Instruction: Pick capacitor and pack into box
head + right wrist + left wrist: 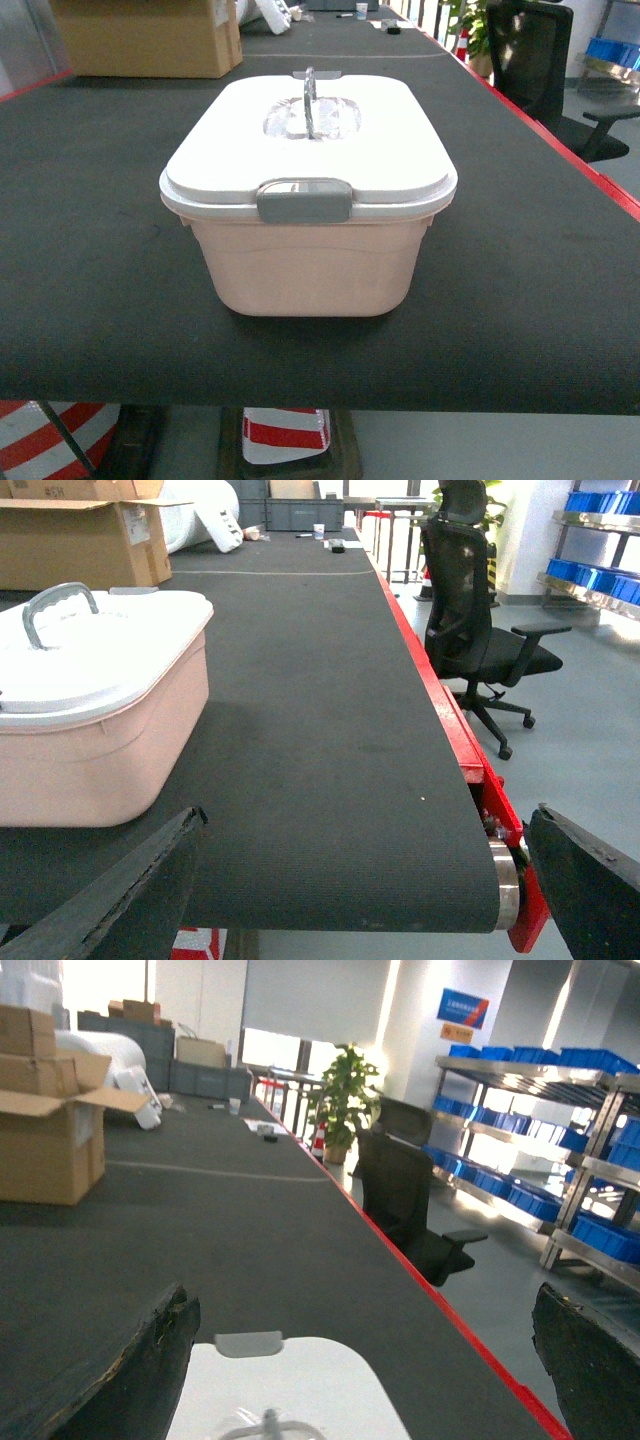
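Item: 1 peach-pink box (pixel 308 265), white lid (pixel 305 140) latched, mid-belt, long axis running away from the robot; left gripper (pixel 360 1360) spread in front of the box, above lid height, higher than right gripper (pixel 365 880), spread, off the box's right side; no capacitor visible.

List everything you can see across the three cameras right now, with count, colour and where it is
box: one, peach-pink, centre of the belt
lid: one, white, closed on the box
handle: one, grey, upright on the lid
latches: two, grey, front and back rims
belt: one, black, red edge
cardboard cartons: several, brown, far left on the belt
office chair: one, black, right of the belt
blue bins: many, on shelves at right
plant: one, green, far end
left gripper: open, in front of the box, above lid height
right gripper: open, right of the box
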Robot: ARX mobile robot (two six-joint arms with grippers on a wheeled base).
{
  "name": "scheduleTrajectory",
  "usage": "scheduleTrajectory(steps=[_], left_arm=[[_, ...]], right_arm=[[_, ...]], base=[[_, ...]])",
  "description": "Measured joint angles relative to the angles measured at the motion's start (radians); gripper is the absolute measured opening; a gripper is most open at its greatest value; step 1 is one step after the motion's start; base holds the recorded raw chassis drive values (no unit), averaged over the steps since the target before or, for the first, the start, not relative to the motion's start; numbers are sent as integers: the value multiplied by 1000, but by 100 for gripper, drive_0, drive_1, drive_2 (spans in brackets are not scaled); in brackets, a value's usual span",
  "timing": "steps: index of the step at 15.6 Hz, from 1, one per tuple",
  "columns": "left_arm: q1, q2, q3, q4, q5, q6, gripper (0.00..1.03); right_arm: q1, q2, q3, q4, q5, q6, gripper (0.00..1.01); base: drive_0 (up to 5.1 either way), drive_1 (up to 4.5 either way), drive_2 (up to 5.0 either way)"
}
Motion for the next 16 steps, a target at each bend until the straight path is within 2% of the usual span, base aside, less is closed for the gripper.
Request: scheduleTrajectory(steps=[1,2,3,4,5,7,9,11,12,13,15,16], left_arm=[[32,-69,-99,71,36,19,98],[39,-85,-120,83,45,20,98],[70,-151,-201,123,81,21,98],[130,-275,-338,193,137,44,98],[194,-402,-462,201,172,68,98],[291,-551,-698,188,167,93,98],[299,-610,-809,135,143,127,98],[254,-662,-829,116,128,154,98],[245,-697,-814,-39,45,152,90],[262,-751,-836,-130,-1,151,77],[304,-835,-908,-151,13,150,52],[320,-872,-935,-164,36,149,36]], right_arm=[[0,0,0,0,0,0,98],[0,0,0,0,0,0,98],[0,0,0,0,0,0,98],[0,0,0,0,0,0,98],[0,0,0,0,0,0,98],[0,0,0,0,0,0,98],[0,0,0,0,0,0,98],[0,0,0,0,0,0,98],[0,0,0,0,0,0,98],[0,0,0,0,0,0,98],[0,0,0,1,0,0,98],[0,0,0,0,0,0,98]], base=[[0,0,0],[0,0,0],[0,0,0],[0,0,0],[0,0,0],[0,0,0],[0,0,0],[0,0,0],[0,0,0],[0,0,0],[0,0,0],[0,0,0]])
